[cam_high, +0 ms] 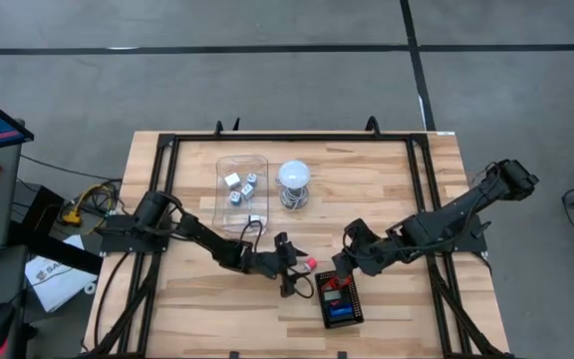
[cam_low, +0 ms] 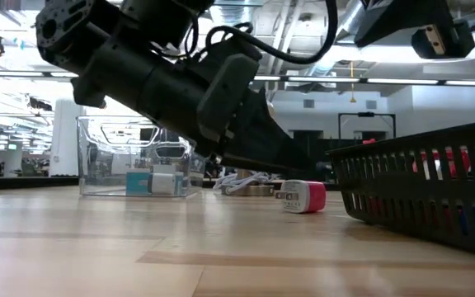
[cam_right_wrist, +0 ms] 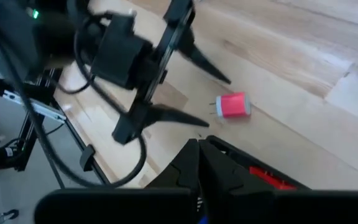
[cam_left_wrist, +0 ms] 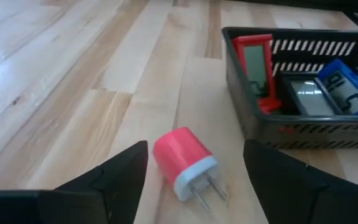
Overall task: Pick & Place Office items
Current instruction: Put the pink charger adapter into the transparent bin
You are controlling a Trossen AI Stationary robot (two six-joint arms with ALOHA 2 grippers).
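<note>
Left gripper (cam_left_wrist: 194, 180) standing open around a red and white plug block (cam_left_wrist: 184, 161) lying on the wooden table (cam_high: 387, 179), just beside the black tray (cam_left_wrist: 303, 134), right gripper (cam_right_wrist: 199, 163) sitting closed over that tray's edge

Red plug block (cam_left_wrist: 184, 155): you see a rounded red body with a white end cap and two metal prongs. It lies on its side on the counter (cam_left_wrist: 61, 93), free of contact, just beside the black tray (cam_left_wrist: 303, 134).
Red flat item (cam_left_wrist: 257, 68): you see a red frame with a pale face, leaning tilted inside the black tray.
Blue flat item (cam_left_wrist: 350, 84): you see it tilted in the same tray, beside a pale-faced piece (cam_left_wrist: 309, 99).
White blocks (cam_high: 240, 184): you see several small pale cubes resting inside the clear box (cam_high: 223, 165).
</note>
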